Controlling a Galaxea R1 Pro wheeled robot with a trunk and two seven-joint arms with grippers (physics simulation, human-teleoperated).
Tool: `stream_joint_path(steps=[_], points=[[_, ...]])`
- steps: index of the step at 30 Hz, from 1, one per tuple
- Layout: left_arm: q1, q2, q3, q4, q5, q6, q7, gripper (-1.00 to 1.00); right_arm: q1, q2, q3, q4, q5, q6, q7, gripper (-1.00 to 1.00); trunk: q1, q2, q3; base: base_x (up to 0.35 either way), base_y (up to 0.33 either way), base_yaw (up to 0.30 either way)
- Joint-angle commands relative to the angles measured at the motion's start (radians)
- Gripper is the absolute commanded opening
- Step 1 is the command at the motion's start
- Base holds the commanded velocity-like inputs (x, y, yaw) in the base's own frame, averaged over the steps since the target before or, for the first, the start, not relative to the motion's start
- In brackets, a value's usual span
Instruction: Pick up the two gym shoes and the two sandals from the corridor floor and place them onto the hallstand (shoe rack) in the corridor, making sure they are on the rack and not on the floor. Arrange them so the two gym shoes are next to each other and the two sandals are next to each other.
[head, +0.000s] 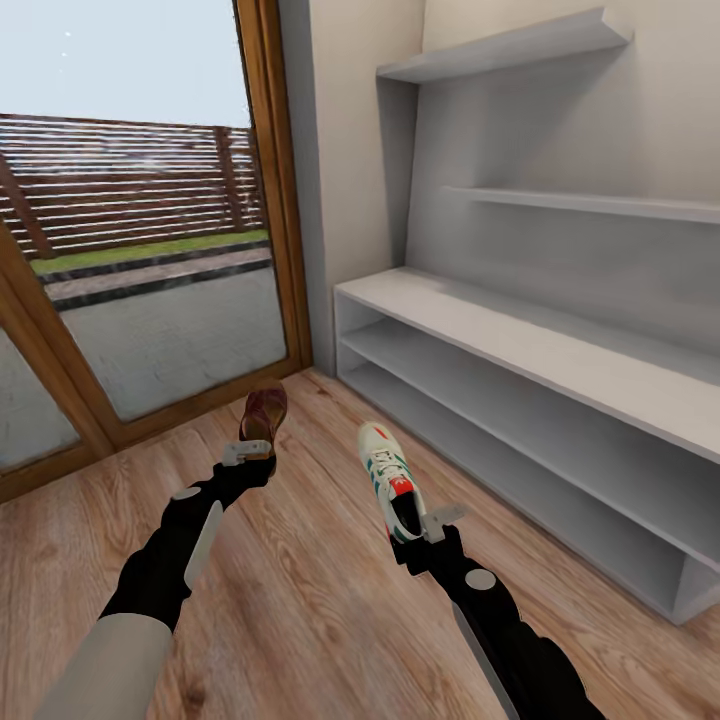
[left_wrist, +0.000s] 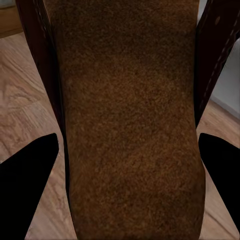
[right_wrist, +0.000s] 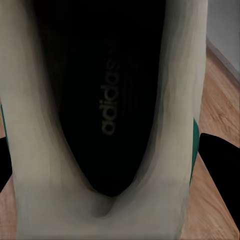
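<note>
Clamped between the right gripper's (head: 432, 528) fingers, the cream-white green-striped gym shoe (head: 390, 480) pointed toe-forward beyond them, nearer the pale grey hallstand (head: 520, 335) than the brown leather sandal (head: 262, 415) pinched in the left gripper (head: 250, 455).

1. My left tool (head: 256, 452) sits ahead on the left, above the corridor floor (head: 300, 600), with a sandal (head: 263, 415) clamped in it and raised off the boards.
2. In the left wrist view the sandal (left_wrist: 130, 120) lies between the two fingers (left_wrist: 27, 185).
3. My right tool (head: 425, 530) is on the right, closed around a gym shoe (head: 390, 480) whose toe points away from me.
4. In the right wrist view the gym shoe (right_wrist: 110, 120) sits between the fingers (right_wrist: 220, 165).
5. The sandal is left of the gym shoe, apart from it.
6. The hallstand (head: 560, 350) stands against the right wall, beyond the gym shoe.
7. A glass door (head: 150, 220) is ahead on the left, behind the sandal.
</note>
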Motion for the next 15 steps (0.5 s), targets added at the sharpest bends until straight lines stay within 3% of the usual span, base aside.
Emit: stream_joint_path(steps=[1, 10, 15], points=[[0.0, -0.001, 0.003, -0.001, 0.008, 0.007, -0.004, -1.0, -0.001, 0.0, 0.0, -0.002, -0.001, 0.006, 0.0, -1.0, 0.0, 0.0, -0.001, 0.242, 0.264, -0.054], [0.0, 0.0, 0.003, -0.001, 0.008, 0.007, -0.004, -1.0, -0.001, 0.0, 0.0, -0.002, -0.001, 0.006, 0.0, -1.0, 0.0, 0.0, 0.004, 0.238, 0.275, -0.198], [0.0, -0.001, 0.003, -0.001, 0.008, 0.007, -0.004, -1.0, -0.001, 0.0, 0.0, -0.002, -0.001, 0.006, -0.002, -1.0, 0.0, 0.0, 0.004, 0.236, 0.279, -0.049]])
